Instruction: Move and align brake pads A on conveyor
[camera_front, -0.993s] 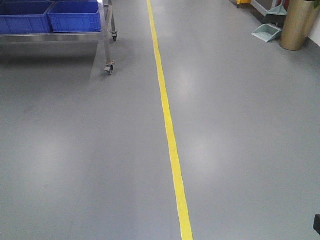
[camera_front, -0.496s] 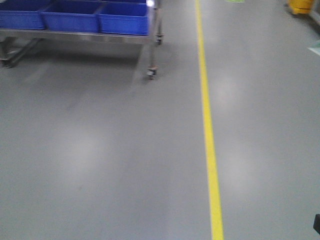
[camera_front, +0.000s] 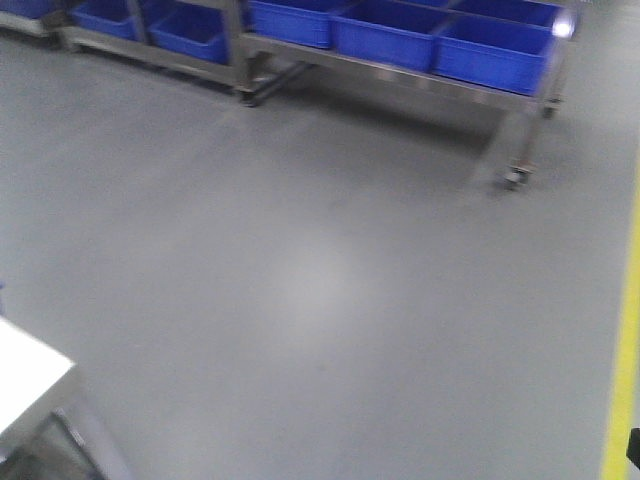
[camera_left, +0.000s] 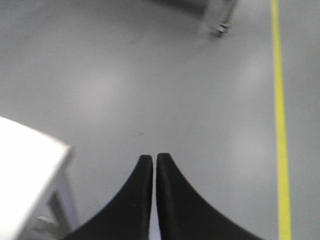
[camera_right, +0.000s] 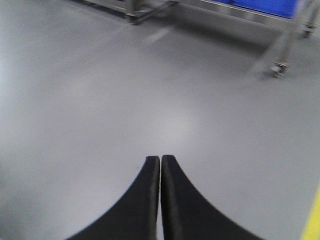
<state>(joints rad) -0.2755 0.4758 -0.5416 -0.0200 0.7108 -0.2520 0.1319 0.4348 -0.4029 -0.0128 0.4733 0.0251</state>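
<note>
**Fingers of both grippers pressed shut, holding nothing, above a bare grey floor**

Fingers (camera_left: 132, 200) of the left gripper (camera_left: 154, 159), black and curved, meet tip to tip with only a hairline seam between them and nothing held. The right gripper (camera_right: 160, 160) looks the same in its own wrist view: its black curved fingers (camera_right: 187, 205) are closed against each other and empty.

Below the left gripper lies a smooth, matte grey floor (camera_left: 150, 75) with soft light patches. Just to the left of those fingers, the corner of a white flat-topped table (camera_left: 25, 165) with a pale leg juts in from the lower left. A narrow yellow painted line (camera_left: 280, 125) runs down the floor well to the right.

Beneath the right gripper there is the same grey floor, with a sliver of the yellow line at the lower right corner.

In the front view, which is slightly blurred, the white table corner sits at the lower left and the yellow line at the right edge. Far across the floor stands a long stainless steel trolley (camera_front: 400, 75) on small castor wheels (camera_front: 515, 178), carrying a row of bright blue plastic bins (camera_front: 385, 30).

The brake pads A and the conveyor are outside all three views.
</note>
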